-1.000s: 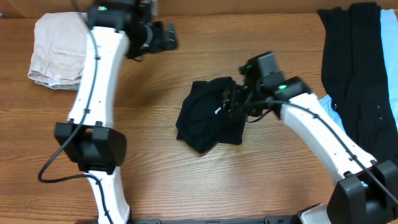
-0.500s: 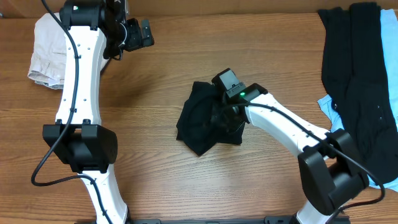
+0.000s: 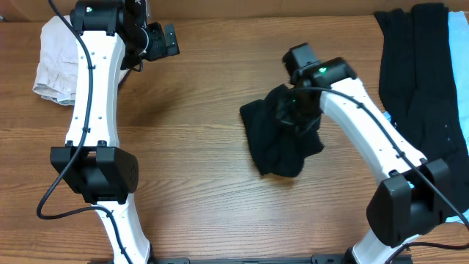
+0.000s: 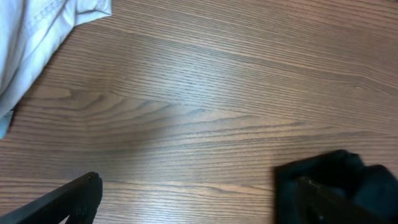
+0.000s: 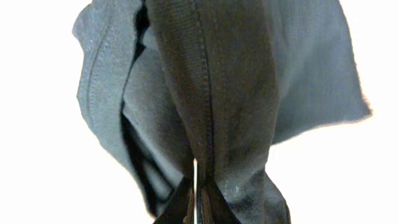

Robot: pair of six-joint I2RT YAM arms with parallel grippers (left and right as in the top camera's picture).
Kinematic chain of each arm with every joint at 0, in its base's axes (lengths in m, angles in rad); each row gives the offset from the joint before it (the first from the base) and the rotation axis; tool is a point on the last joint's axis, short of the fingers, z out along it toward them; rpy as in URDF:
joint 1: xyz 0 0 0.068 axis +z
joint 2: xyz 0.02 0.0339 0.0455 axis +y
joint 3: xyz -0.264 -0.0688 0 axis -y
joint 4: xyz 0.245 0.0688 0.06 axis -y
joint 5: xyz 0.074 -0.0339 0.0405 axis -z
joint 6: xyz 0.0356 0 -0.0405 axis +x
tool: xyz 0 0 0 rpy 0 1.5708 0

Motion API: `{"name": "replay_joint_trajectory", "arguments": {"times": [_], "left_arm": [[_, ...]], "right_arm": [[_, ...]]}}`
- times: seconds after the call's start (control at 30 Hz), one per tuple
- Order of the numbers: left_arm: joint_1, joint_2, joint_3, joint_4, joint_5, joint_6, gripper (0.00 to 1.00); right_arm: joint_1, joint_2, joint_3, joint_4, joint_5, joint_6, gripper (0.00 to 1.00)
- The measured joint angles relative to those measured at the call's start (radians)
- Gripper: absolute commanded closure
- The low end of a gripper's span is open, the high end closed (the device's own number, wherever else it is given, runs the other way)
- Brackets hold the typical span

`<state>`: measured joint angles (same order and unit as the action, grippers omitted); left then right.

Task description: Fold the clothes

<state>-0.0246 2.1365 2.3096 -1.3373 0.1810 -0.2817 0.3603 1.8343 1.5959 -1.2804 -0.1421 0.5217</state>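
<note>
A crumpled black garment lies bunched at the table's middle right, its upper edge pulled up. My right gripper is shut on that edge. In the right wrist view the black garment hangs in folds from the shut right gripper. More black clothes lie stacked at the far right over a light-blue garment. A pale beige garment sits at the back left. My left gripper hovers open beside it, and the left wrist view shows the open left gripper over bare wood.
The wooden table shows its grain between the two arms. The left arm's base stands at the front left, the right arm's base at the front right. The beige garment's edge shows at the left wrist view's top left.
My right gripper has shut on the black garment and pulled it right and back. The left arm swung a little left early on, then held still.
</note>
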Motion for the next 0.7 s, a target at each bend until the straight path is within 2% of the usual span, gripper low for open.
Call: {"name": "replay_joint_trajectory", "arguments": {"times": [0.2, 0.33, 0.53, 0.7], "left_arm": [[0.0, 0.0, 0.0, 0.003, -0.02, 0.0, 0.0], [0.0, 0.0, 0.0, 0.007, -0.022, 0.0, 0.0], [0.0, 0.0, 0.0, 0.008, -0.022, 0.0, 0.0], [0.0, 0.0, 0.0, 0.008, -0.022, 0.0, 0.0]], "right_arm": [[-0.116, -0.002, 0.003, 0.002, -0.01, -0.124, 0.96], [-0.178, -0.002, 0.003, 0.114, 0.005, -0.187, 0.96], [-0.21, -0.001, 0.003, 0.311, 0.168, -0.222, 0.96], [-0.223, 0.044, 0.003, 0.382, 0.263, -0.234, 0.96]]}}
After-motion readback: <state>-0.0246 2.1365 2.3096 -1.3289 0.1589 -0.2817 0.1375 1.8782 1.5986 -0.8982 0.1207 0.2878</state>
